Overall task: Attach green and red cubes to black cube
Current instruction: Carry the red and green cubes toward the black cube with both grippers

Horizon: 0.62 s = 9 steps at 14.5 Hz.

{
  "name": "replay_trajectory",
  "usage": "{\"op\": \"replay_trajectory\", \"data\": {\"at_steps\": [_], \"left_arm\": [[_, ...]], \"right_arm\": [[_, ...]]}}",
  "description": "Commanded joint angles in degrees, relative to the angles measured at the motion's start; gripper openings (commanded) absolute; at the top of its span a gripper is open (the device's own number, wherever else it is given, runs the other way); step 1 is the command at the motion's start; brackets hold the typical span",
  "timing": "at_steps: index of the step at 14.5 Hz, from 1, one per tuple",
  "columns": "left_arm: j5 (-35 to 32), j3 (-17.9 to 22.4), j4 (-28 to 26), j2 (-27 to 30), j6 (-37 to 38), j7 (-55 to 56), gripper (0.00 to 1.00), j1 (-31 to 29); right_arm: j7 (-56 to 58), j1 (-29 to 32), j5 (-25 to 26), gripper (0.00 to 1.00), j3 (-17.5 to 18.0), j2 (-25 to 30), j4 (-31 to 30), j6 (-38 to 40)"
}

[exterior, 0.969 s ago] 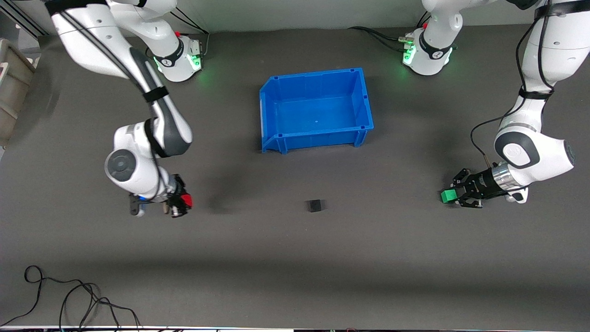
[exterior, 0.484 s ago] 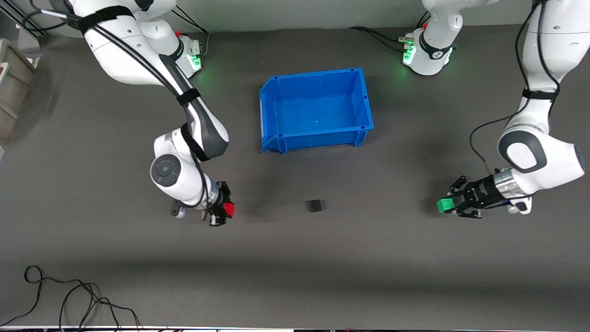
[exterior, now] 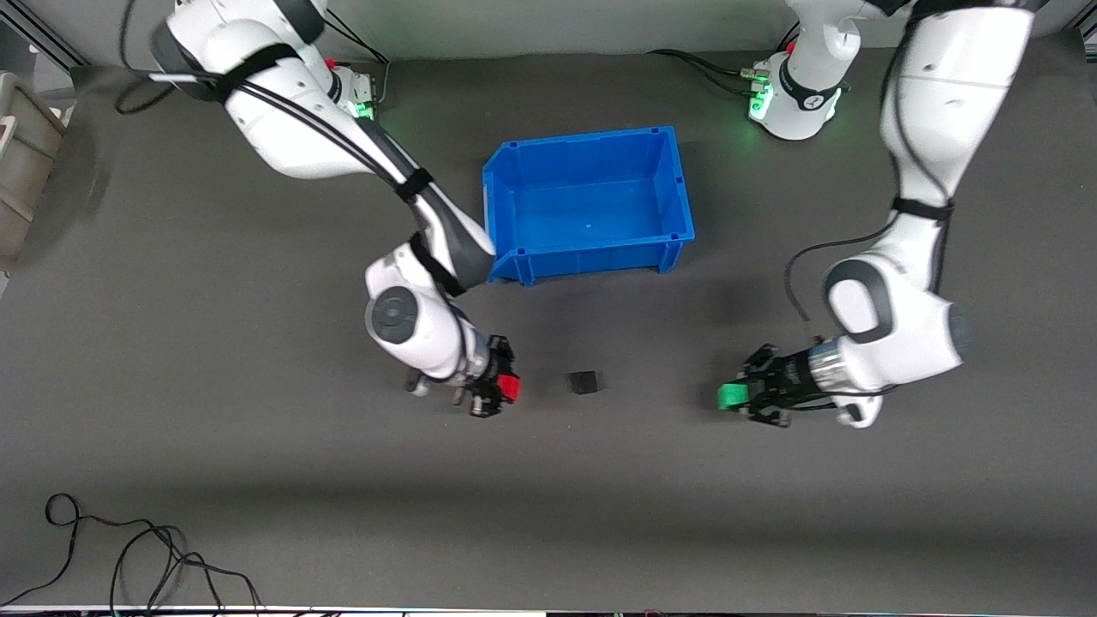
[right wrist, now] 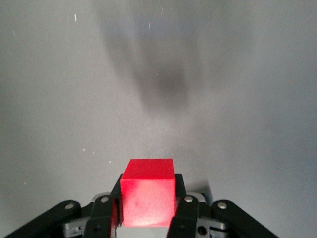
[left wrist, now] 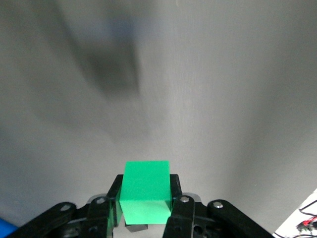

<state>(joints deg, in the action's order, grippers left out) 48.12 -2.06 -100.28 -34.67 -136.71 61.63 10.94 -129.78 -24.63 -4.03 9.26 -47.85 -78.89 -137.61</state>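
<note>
We have the red cube (exterior: pixel 511 388) pinched between the fingers of the right gripper (exterior: pixel 497 390), held over the bare table (exterior: pixel 257 480) toward the right arm's end of the black cube (exterior: pixel 584 382) and near it. The left gripper (exterior: pixel 744 396) is clamped on the green cube (exterior: pixel 730 396) over the table toward the left arm's end, somewhat farther off from the black one. In both wrist views the fingers press flat on two opposite faces, with the red cube (right wrist: pixel 148 191) and the green cube (left wrist: pixel 145 191) each sticking out ahead of the fingertips.

We judge all three cubes to be light, rigid and smooth-sided (likely a little slippery), so a grip on parallel faces suits them, leaving the leading face free to meet the black cube. That black cube sits loose on the table, nearer the front camera than the blue bin (exterior: pixel 677 184). If one side arrives first it could simply slide away, so we would want both pushes to meet it evenly.

The table is a dark matte sheet, flat and open around the cubes. Some cable (exterior: pixel 128 548) lies at its near edge, well apart from the work.
</note>
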Motion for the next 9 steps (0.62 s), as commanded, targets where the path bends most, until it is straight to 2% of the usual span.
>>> {"op": "replay_trajectory", "data": {"at_steps": [1, 3, 5, 9], "left_arm": [[0.0, 1.0, 3.3, -3.9, -4.3, 3.8, 0.2, 5.2], [0.4, 1.0, 3.9, -5.0, -7.0, 6.8, 0.2, 8.2], [0.3, 1.0, 4.9, -6.2, -8.7, 10.9, 0.2, 10.8], [-0.1, 1.0, 6.2, -8.6, -14.4, 21.2, 0.2, 15.5]], "right_arm": [[-2.7, -1.0, 8.6, 0.21, 2.2, -6.7, 6.6, 0.2], [-1.9, -1.9, 10.4, 0.2, 2.5, -8.9, 8.9, 0.2], [-1.9, -4.0, 15.9, 0.2, 2.6, -11.2, 9.7, 0.2], [-2.2, -4.5, 16.1, 0.19, 3.2, -11.4, 9.9, 0.2]]}}
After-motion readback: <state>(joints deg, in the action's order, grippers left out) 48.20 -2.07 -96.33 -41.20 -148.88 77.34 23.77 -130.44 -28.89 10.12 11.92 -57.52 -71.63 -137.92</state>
